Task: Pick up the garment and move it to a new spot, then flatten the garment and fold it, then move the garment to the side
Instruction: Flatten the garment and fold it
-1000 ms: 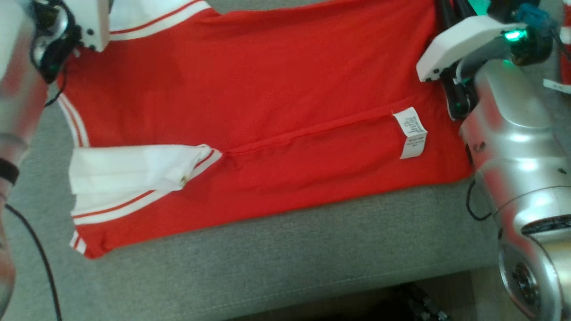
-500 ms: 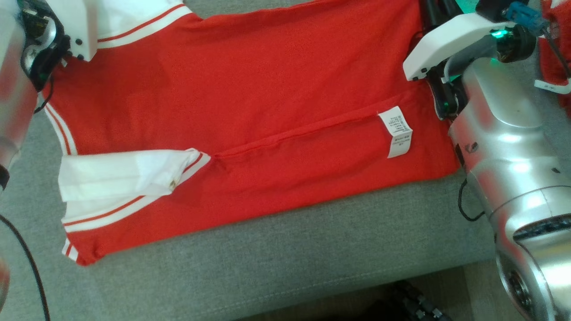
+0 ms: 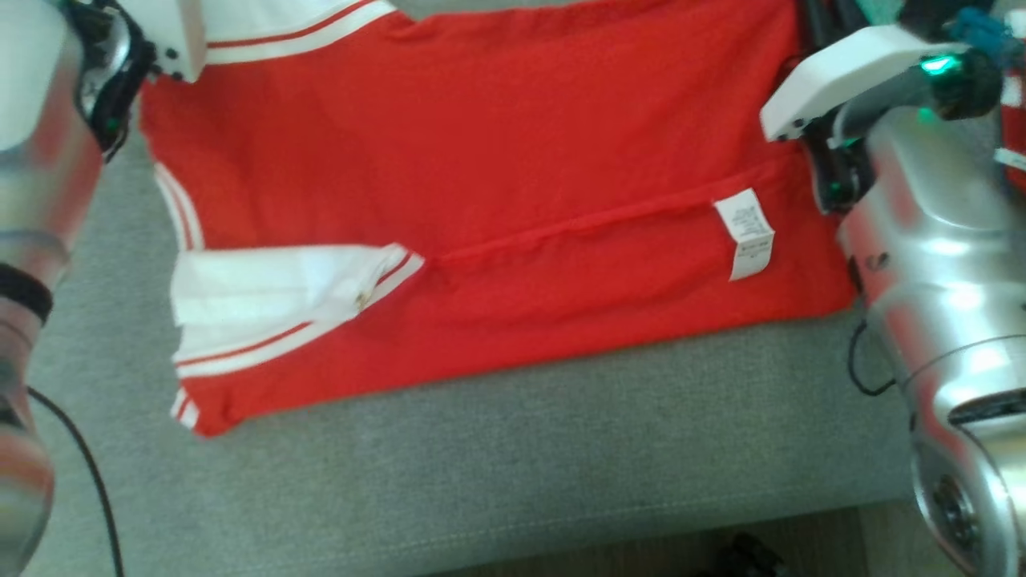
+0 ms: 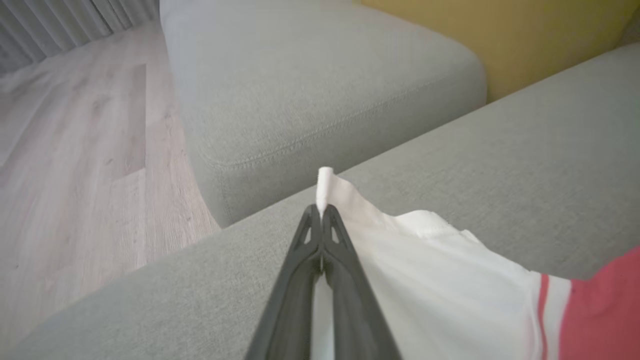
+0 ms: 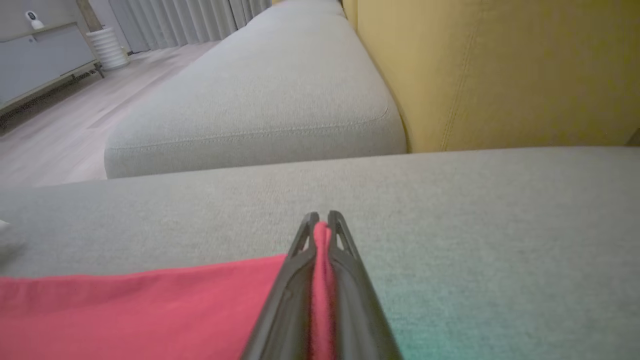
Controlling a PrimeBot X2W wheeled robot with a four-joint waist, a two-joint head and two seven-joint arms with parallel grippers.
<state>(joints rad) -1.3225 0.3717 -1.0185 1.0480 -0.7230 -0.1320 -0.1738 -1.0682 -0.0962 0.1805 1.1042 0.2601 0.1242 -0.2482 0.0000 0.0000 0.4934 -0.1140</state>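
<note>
Lying spread across the grey sofa seat (image 3: 513,465), the red garment (image 3: 497,160) has its white, red-striped trim (image 3: 272,280) folded over at the near left and a white care label (image 3: 749,234) toward the right. The left gripper (image 4: 320,212) is closed tight on the garment's white edge at the far left, a bit of cloth poking past its tips. The right gripper (image 5: 322,220) is clamped on the red edge at the far right, cloth showing between its fingers. A yellow back cushion (image 5: 500,75) rises beyond.
</note>
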